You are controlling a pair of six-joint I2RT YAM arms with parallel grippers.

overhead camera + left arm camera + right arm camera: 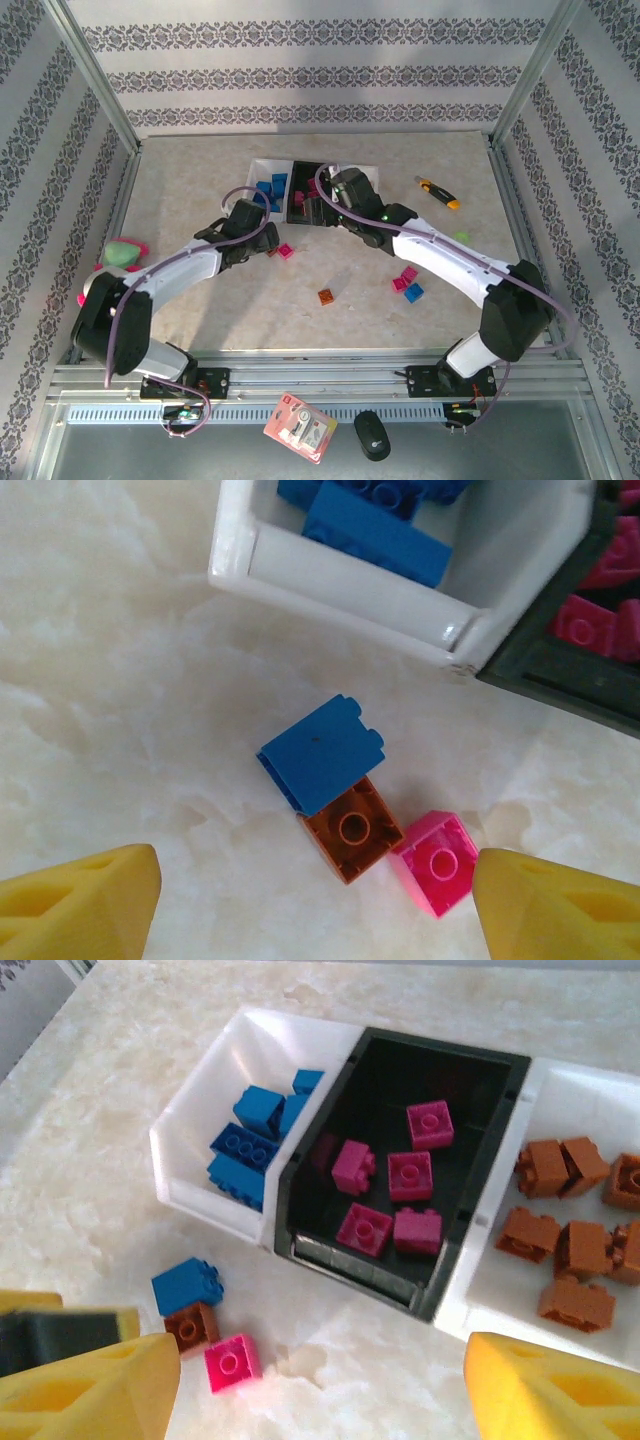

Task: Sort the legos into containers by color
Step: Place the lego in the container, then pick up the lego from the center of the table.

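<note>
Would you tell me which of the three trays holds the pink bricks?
The black tray in the middle; the white trays either side hold blue bricks and brown bricks.

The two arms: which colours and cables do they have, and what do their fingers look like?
Both the left arm and the right arm have white shells with black joints and black bases. A lilac cable runs along each. The fingers are yellow wedges.

Right-hand white tray [590, 1110] cut by frame edge, black tray [550, 680] cropped at corner, pink legos [590, 630] partly seen
</note>
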